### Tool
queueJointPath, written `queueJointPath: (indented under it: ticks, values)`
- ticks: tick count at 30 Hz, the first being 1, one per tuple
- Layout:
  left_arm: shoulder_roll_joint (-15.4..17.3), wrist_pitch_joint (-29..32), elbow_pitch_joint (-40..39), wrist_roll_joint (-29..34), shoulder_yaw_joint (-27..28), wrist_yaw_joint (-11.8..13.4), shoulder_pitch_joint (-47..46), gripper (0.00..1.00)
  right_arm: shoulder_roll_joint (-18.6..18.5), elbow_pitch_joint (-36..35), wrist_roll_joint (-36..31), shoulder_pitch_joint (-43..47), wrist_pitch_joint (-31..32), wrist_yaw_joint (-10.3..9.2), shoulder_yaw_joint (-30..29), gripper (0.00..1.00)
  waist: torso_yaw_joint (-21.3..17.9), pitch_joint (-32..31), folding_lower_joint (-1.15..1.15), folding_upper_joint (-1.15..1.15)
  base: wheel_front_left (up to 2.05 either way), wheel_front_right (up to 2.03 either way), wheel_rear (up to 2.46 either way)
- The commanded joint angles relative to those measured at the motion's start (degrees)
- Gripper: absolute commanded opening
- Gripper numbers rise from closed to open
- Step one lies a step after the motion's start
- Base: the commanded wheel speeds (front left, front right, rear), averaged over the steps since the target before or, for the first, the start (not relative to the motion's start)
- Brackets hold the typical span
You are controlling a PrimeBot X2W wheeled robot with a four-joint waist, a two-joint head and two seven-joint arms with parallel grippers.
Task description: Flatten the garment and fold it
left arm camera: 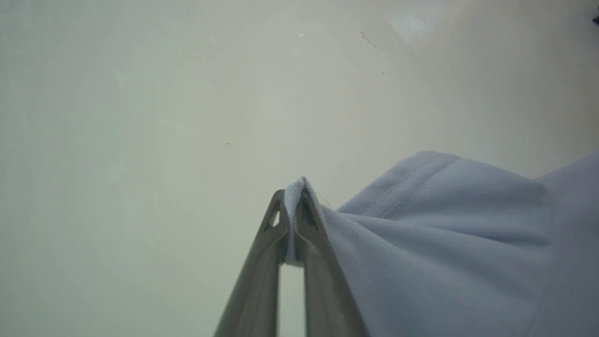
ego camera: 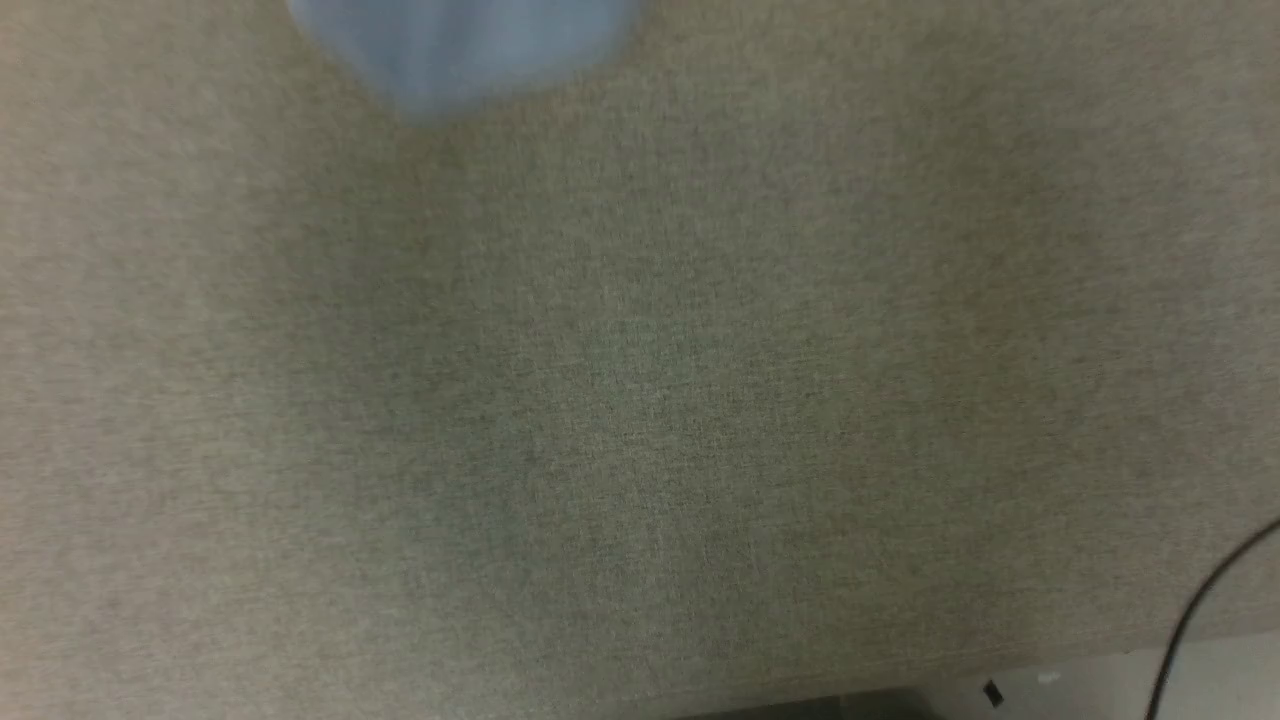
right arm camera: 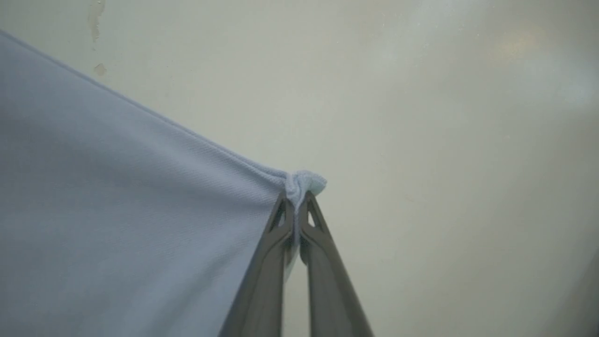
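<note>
The garment (ego camera: 470, 45) is light blue; a blurred lobe of it hangs at the top edge of the head view, above the grey-green cloth table (ego camera: 640, 400). In the left wrist view my left gripper (left arm camera: 294, 199) is shut on a bunched corner of the garment (left arm camera: 444, 243), whose cloth with a stitched hem spreads off to the right. In the right wrist view my right gripper (right arm camera: 295, 199) is shut on another bunched corner of the garment (right arm camera: 117, 210), and the cloth stretches taut away to the left. Both wrist views have a pale wall or floor behind the cloth.
The table's near edge (ego camera: 900, 670) runs along the bottom right of the head view, with pale floor beyond it. A thin black cable (ego camera: 1195, 600) curves down at the lower right corner.
</note>
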Motion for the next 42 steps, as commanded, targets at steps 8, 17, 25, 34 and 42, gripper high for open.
queueJointPath:
  ticks: [8,17,25,34,42]
  values:
    - [-5.36,-8.86,14.23,2.64,-0.24,-0.28,-10.64,0.0,2.98,13.5,-6.04,-10.36,-9.57,-0.13,4.74,0.0,0.43,10.11,-0.03,0.0,0.0,0.0,0.0]
    - [-7.88,-11.74,18.66,1.33,-2.88,-1.94,2.83,0.0,6.07,23.07,-5.96,-2.94,-16.35,-0.13,9.32,0.0,3.67,10.3,-0.03,0.0,0.0,0.0,0.0]
    - [-7.89,-11.9,10.69,-1.0,-3.75,-0.51,30.19,0.0,7.74,23.06,-3.82,14.74,-18.79,-0.13,12.63,0.0,5.89,2.67,-0.03,0.0,0.0,0.0,0.0]
    - [-2.48,-7.08,3.79,-8.91,-5.6,-0.91,59.96,0.0,5.53,14.71,3.67,38.73,-18.1,-0.13,19.8,0.0,6.55,-12.05,-0.03,0.0,0.0,0.0,0.0]
    - [4.64,5.52,-9.31,-17.65,-7.19,3.3,81.18,0.0,-1.0,7.22,11.66,55.56,-10.65,-0.13,22.71,0.0,8.09,-21.21,-0.03,0.0,0.0,0.0,0.0]
